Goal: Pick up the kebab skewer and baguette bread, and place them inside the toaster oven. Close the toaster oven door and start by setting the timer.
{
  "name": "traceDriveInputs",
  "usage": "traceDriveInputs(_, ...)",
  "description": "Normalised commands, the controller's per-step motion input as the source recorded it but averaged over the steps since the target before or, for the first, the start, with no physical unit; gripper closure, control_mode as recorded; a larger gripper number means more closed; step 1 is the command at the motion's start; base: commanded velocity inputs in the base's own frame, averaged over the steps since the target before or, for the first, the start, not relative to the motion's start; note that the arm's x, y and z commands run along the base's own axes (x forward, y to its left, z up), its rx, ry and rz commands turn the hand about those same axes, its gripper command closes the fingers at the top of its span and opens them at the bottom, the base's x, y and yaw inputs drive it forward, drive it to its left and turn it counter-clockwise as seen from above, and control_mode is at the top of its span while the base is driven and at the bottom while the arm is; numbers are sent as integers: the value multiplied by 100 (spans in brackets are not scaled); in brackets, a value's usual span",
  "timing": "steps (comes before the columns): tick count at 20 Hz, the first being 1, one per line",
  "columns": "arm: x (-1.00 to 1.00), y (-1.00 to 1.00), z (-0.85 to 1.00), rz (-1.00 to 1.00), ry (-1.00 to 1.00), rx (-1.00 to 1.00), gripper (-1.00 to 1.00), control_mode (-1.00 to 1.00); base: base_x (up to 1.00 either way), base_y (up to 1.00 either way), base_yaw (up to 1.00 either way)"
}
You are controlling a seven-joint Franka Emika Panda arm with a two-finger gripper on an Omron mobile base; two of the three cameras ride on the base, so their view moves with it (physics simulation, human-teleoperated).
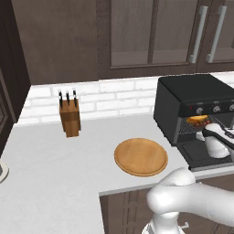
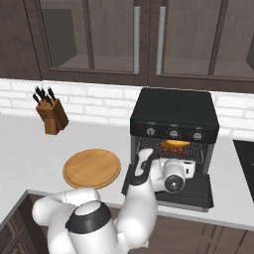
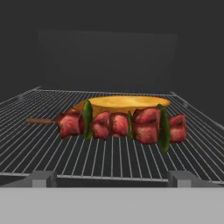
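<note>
The kebab skewer (image 3: 120, 124), red meat chunks with green slices on a thin stick, lies across the wire rack (image 3: 109, 159) inside the toaster oven (image 2: 173, 111). Just behind it on the same rack rests the golden baguette bread (image 3: 122, 103), which shows as an orange patch (image 2: 176, 143) under the knobs (image 2: 173, 133). The toaster oven door (image 2: 198, 196) hangs down flat and open. My gripper (image 3: 110, 178) is at the oven mouth above the door, open, its tips wide apart in front of the rack with nothing between them.
A round wooden board (image 2: 92, 168) lies on the grey counter (image 1: 55, 160) left of the oven. A knife block (image 2: 51, 115) stands by the white brick wall. Dark cabinets with long handles hang above. The counter's front edge runs just below the door.
</note>
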Motion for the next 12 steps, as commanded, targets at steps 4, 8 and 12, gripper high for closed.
traceDriveInputs(4, 25, 0, 0, 0, 0, 0, -100, -100, 0, 0, 0)
traceDriveInputs(8, 24, 0, 0, 0, 0, 0, -100, -100, 0, 0, 0)
traceDriveInputs(12, 22, 0, 0, 0, 0, 0, -100, -100, 0, 0, 0)
